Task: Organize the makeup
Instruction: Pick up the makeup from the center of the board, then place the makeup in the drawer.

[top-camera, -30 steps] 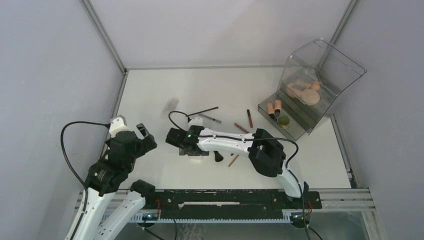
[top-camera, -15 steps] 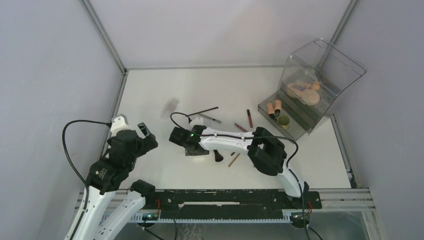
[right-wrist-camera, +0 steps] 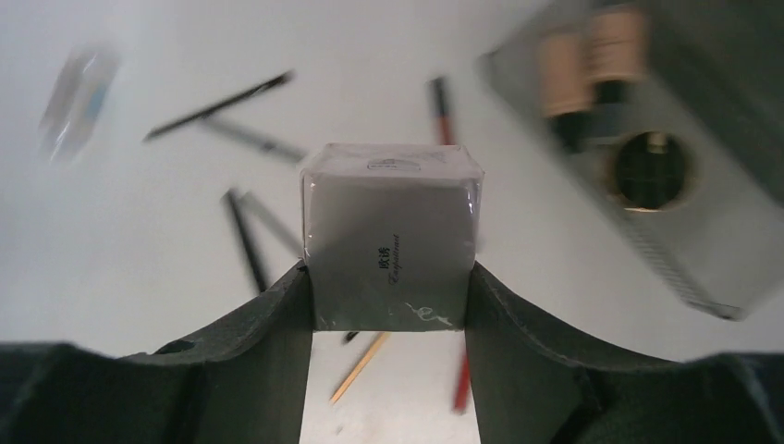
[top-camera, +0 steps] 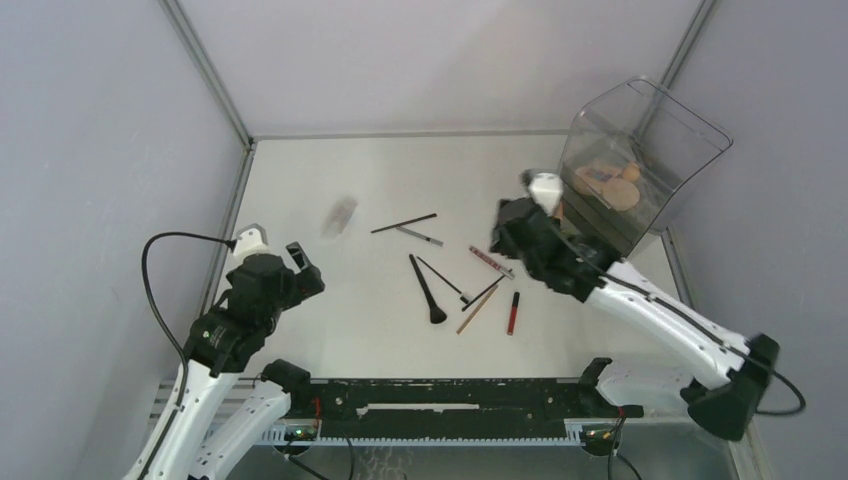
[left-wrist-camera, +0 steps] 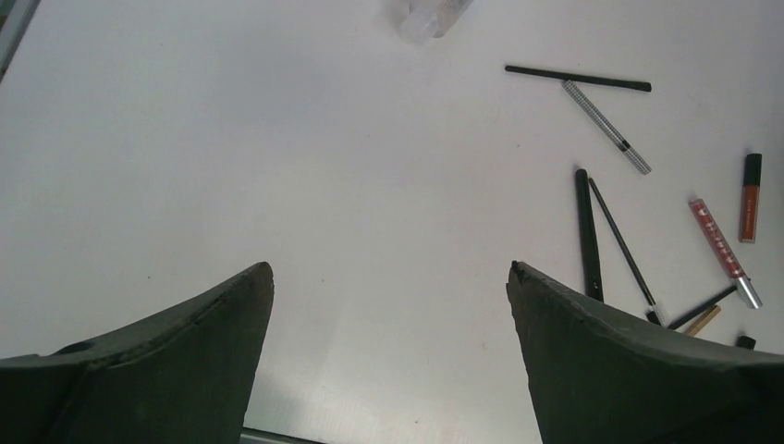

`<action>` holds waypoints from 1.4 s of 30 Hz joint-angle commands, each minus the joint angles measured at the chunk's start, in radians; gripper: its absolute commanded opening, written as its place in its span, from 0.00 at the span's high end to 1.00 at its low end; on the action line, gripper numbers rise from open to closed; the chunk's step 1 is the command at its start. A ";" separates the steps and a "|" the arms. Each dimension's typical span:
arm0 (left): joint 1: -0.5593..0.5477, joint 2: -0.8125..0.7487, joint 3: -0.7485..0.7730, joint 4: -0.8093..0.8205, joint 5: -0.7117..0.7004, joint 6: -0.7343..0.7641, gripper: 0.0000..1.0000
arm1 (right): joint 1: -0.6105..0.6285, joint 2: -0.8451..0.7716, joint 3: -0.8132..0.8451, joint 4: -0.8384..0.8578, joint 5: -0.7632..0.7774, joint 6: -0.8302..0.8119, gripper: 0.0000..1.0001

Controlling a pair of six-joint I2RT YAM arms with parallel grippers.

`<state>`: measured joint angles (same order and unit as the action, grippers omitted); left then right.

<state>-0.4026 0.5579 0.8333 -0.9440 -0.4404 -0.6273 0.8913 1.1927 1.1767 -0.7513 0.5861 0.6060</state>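
Note:
My right gripper (top-camera: 507,232) is shut on the white cube jar (right-wrist-camera: 390,236) and holds it above the table, just left of the organizer's open drawer (right-wrist-camera: 703,250). The drawer holds tan bottles (right-wrist-camera: 587,65) and a round gold jar (right-wrist-camera: 652,171). Loose on the table lie a black brush (top-camera: 427,290), a thin black brush (top-camera: 440,275), a tan pencil (top-camera: 478,310), a red lip tube (top-camera: 513,312), a pink gloss tube (top-camera: 490,262), a black pencil (top-camera: 404,223) and a silver pencil (top-camera: 420,237). My left gripper (top-camera: 295,270) is open and empty at the left, above bare table (left-wrist-camera: 388,277).
The clear smoky organizer box (top-camera: 640,150) stands at the back right with beige compacts (top-camera: 615,190) inside. A small clear item (top-camera: 340,215) lies left of the pencils. Metal frame rails border the table at left, back and right.
My right arm has swung from the table's left-middle over to the right, carrying the cube jar toward the organizer. The brushes it covered now show. My left gripper shifted slightly right.

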 commanded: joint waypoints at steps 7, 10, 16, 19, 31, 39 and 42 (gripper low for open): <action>0.005 0.047 -0.016 0.096 0.051 0.027 0.00 | -0.541 -0.199 -0.202 -0.024 -0.016 -0.091 0.57; 0.006 0.050 -0.016 0.100 0.054 0.030 0.00 | -0.621 -0.184 -0.220 -0.010 -0.057 -0.109 0.57; 0.005 0.057 -0.021 0.104 0.052 0.034 0.00 | -0.677 -0.140 -0.223 -0.042 -0.038 -0.121 0.57; 0.005 0.064 -0.027 0.110 0.055 0.034 0.00 | -0.693 -0.120 -0.231 -0.043 -0.032 -0.123 0.57; 0.006 0.070 -0.027 0.119 0.049 0.047 0.00 | -0.711 -0.001 -0.233 0.067 -0.064 -0.151 0.58; 0.006 0.090 -0.018 0.123 0.048 0.056 0.00 | -0.770 0.101 -0.202 0.191 -0.073 -0.198 0.56; 0.007 0.102 -0.016 0.128 0.049 0.060 0.00 | -0.791 0.147 -0.179 0.229 -0.081 -0.213 0.56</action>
<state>-0.4026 0.6437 0.8173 -0.8524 -0.3882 -0.5930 0.1249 1.3090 0.9356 -0.6537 0.4957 0.4404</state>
